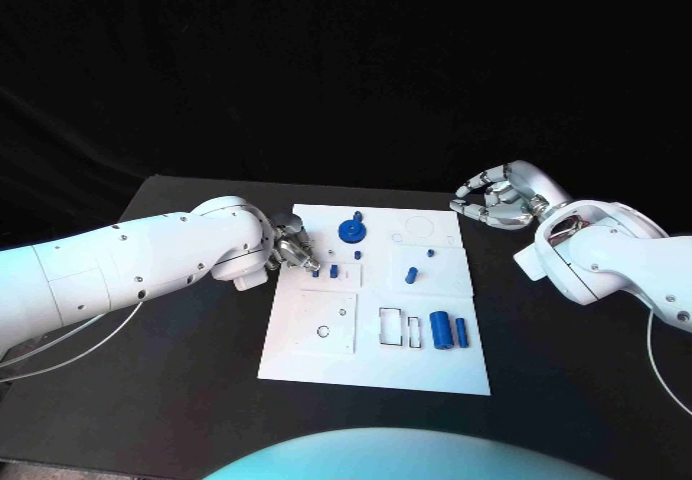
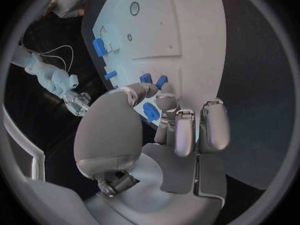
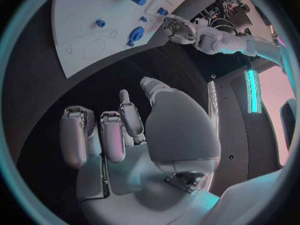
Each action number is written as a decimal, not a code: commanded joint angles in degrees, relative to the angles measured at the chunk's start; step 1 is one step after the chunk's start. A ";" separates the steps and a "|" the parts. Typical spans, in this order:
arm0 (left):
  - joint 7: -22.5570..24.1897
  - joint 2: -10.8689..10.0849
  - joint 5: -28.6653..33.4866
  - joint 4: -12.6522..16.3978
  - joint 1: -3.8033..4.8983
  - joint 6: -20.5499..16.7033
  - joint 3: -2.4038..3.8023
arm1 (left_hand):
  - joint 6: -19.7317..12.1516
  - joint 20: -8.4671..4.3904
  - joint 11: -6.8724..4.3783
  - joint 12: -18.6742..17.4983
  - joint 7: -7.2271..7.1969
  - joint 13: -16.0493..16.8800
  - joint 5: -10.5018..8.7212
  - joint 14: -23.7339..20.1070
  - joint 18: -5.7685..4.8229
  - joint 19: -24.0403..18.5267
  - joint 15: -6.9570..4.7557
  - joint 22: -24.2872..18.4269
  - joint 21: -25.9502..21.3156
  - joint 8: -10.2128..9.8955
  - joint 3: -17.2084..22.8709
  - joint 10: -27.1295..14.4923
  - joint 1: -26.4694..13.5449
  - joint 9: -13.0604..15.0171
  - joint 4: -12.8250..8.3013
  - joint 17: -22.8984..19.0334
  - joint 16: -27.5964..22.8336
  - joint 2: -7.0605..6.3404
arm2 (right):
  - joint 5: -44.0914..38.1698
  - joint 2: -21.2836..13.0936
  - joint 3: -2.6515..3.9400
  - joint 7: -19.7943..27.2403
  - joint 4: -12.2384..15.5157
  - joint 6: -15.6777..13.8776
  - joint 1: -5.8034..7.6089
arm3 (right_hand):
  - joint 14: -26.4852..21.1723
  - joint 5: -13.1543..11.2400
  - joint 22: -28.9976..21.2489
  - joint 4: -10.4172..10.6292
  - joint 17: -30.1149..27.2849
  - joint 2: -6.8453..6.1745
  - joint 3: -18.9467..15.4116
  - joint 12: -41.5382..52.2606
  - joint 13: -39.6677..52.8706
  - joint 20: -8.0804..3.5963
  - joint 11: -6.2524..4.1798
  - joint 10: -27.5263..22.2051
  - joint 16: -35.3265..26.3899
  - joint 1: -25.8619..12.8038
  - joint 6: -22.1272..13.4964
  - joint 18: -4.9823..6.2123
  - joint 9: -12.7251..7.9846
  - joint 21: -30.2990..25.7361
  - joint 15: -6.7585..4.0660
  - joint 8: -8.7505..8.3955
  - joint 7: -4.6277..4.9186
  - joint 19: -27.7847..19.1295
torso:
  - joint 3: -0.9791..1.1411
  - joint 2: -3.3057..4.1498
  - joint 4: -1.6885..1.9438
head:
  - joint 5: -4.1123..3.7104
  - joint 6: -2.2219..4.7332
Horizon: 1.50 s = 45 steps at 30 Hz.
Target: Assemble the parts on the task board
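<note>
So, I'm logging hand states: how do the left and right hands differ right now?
The left hand reaches over the task board's left edge, fingers close to small blue parts; the right hand hangs over the black table, off the board. The left's fingers point down; the right's are curled. Both appear to hold nothing.

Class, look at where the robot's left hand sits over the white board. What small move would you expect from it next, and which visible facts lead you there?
Probably the left hand should lower its fingertips toward the small blue part just beneath them. The hand hovers at the task board's left edge with fingers curled toward that piece, seemingly not yet gripping it. The right hand waits off the board, holding nothing.
</note>
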 commanded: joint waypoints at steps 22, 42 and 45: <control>-0.22 -0.95 2.73 0.35 -0.16 -1.86 0.15 | 0.04 0.00 -0.34 -1.02 -0.44 -1.09 -1.22 4.55 -0.19 -0.23 -0.35 -1.27 -0.97 -3.71 -13.86 -1.45 -9.95 0.02 6.41 8.30 -0.56 0.96 | -0.64 -0.08 0.00 0.47 -0.08 -0.07 -0.06 | 3.48 0.35 8.87 0.31 4.70 -0.17 -0.22 -0.48 -0.19 -0.39 -0.35 -0.20 -0.41 -0.67 -0.45 0.79 0.09 -0.51 -0.32 0.26 0.01 0.40 | -0.02 0.01 0.04 | -0.19 0.56; 20.60 -1.78 5.10 2.90 0.79 -16.95 2.71 | -13.61 3.05 5.57 -15.34 5.97 -13.14 -8.32 -11.28 5.13 -24.07 4.74 -33.16 -22.43 -8.61 -19.04 -22.35 2.48 -1.32 3.23 -22.04 -17.37 3.46 | 0.07 -0.10 0.00 1.31 -0.70 -0.20 -0.23 | 3.45 0.31 8.76 0.36 4.59 -0.16 -0.26 -0.61 -0.33 -0.40 -0.35 -0.31 -0.47 -0.77 -0.51 0.84 0.09 -0.68 -0.32 0.26 0.02 0.31 | -0.02 -0.05 0.05 | -1.18 1.56; 26.42 -0.53 1.09 2.71 0.80 -19.70 2.37 | -15.80 4.69 7.07 -18.47 7.41 -15.72 -8.60 -20.45 5.12 -26.57 6.50 -35.06 -26.04 -9.25 -15.78 -26.91 8.93 -2.61 1.59 -33.02 -25.11 2.83 | 0.30 -0.04 0.00 1.85 -0.85 -0.10 -0.24 | 3.41 0.32 8.65 0.34 4.43 -0.15 -0.25 -0.73 -0.43 -0.40 -0.35 -0.40 -0.55 -0.74 -0.53 0.88 0.09 -0.85 -0.32 0.26 0.02 0.21 | -0.05 0.01 0.07 | -1.39 1.78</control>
